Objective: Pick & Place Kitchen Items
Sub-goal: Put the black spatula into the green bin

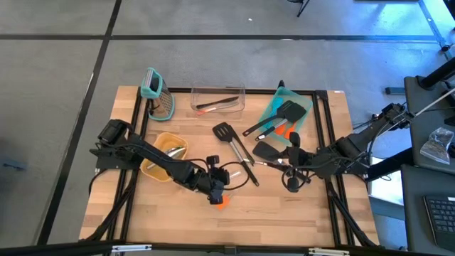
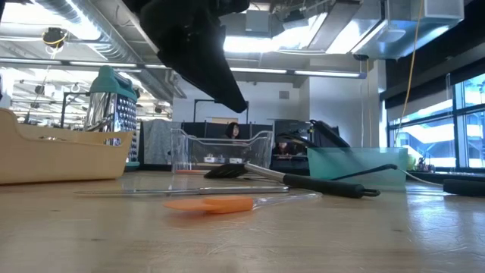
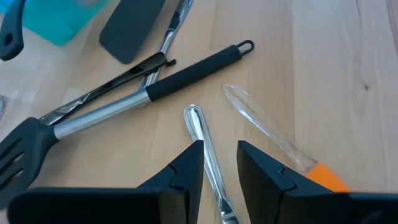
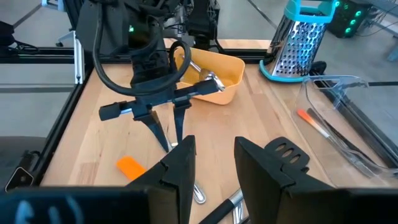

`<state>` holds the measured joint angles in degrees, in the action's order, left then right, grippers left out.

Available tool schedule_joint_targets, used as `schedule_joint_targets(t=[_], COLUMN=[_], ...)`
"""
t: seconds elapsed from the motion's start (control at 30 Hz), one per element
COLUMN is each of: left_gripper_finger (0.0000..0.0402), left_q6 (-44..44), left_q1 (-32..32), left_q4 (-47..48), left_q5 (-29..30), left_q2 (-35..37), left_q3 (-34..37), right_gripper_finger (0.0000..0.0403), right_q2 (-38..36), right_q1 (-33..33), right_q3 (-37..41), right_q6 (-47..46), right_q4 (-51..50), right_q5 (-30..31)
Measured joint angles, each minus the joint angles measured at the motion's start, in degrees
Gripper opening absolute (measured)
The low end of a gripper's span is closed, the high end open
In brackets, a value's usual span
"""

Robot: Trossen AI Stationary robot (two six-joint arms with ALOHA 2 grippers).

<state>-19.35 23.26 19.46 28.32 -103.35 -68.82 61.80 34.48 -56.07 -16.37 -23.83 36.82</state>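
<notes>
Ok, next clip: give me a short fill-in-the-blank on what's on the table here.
1. The grater has a ____ handle.
2. The clear bin sits between the grater and the ____ tray.
3. The left gripper's fingers straddle a thin ____ handle.
4. Beside that handle lies a clear-handled spatula with an ____ head.

Missing words: teal; teal; metal; orange

Light wood table on a grey floor. Near the back left corner, a metal grater with a teal handle, standing upright. Just beside it, a clear plastic box. Farther right, a teal tray. In front of the grater, a yellow tub. Off the right edge, a black keyboard. Far back in the room, a person.
</notes>
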Motion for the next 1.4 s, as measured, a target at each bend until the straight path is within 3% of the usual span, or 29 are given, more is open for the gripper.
schedule_joint_targets(t=[0.93, 1.13, 1.4], left_gripper_finger=[0.0092, 0.0092, 0.0092], left_q6=[0.6, 1.1, 0.6], left_q1=[0.0, -1.2, -3.3], left_q4=[0.0, -0.5, -2.9], left_q5=[0.7, 0.6, 0.4], left_q2=[-0.6, -4.1, -6.5], left_q3=[0.0, 0.0, 0.0], right_gripper_finger=[0.0114, 0.0114, 0.0114], right_q2=[0.0, 0.0, 1.2], right_q1=[-0.1, -3.5, -11.2], right_q3=[0.0, 0.0, 0.0], right_q6=[-1.0, -17.2, -38.5], right_q4=[-1.0, -13.5, -34.1], right_q5=[0.1, 5.1, -0.2])
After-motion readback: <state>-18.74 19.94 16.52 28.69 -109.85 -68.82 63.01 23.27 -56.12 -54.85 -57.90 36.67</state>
